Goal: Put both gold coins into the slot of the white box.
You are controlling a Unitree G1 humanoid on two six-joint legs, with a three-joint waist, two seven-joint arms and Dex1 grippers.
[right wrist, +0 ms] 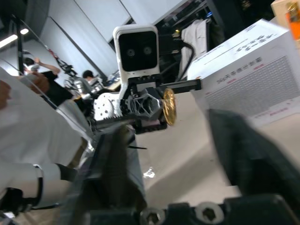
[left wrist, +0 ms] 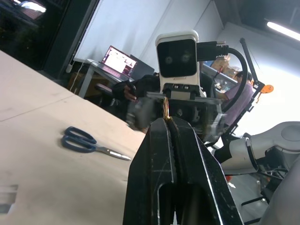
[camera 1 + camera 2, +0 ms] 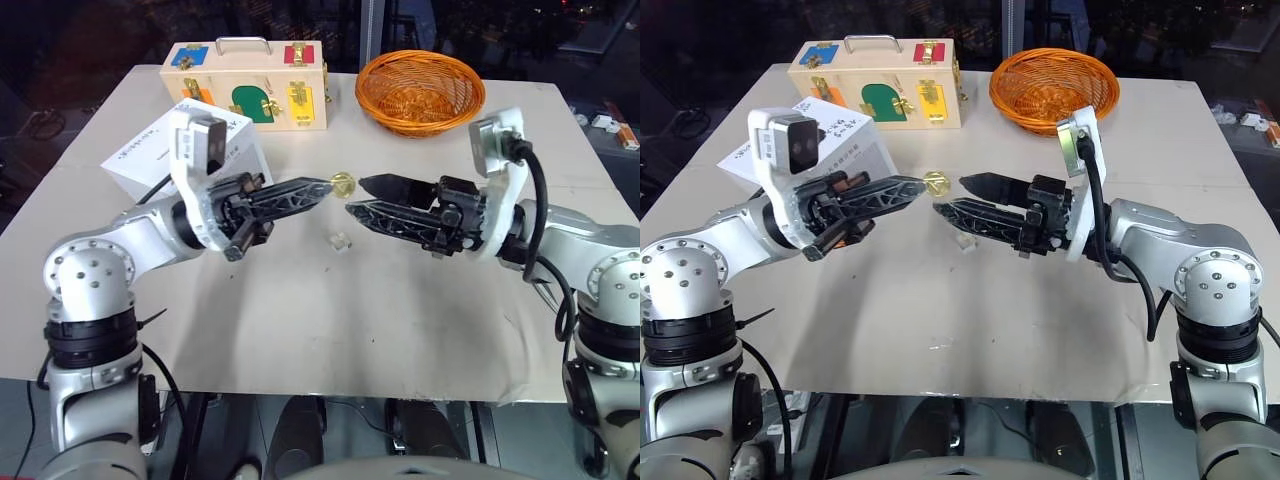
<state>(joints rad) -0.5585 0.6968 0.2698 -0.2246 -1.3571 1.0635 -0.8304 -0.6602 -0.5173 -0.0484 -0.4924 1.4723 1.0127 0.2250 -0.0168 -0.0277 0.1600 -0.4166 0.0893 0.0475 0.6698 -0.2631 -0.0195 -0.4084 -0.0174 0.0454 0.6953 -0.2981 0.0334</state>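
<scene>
Here, above the near middle of the table (image 3: 300,330), the two grippers face each other tip to tip. The left gripper (image 3: 318,187) has its fingers pressed together on a gold coin (image 3: 343,183), which stands on edge at the fingertips, held up off the table. The right gripper (image 3: 356,196) has its fingers spread apart, with nothing between them, and its tips lie just beside the coin. On the table just under the tips lies a small clear plastic cube (image 3: 341,242).

Further back on the robot's left, the white box (image 3: 160,158) sits on the table behind the left arm, well apart from the coin; its slot cannot be made out. At the far edge stand a wooden case (image 3: 245,88) with coloured latches and, to its right, an orange basket (image 3: 420,92). The left wrist view shows blue scissors (image 2: 86,142) lying on the table.
</scene>
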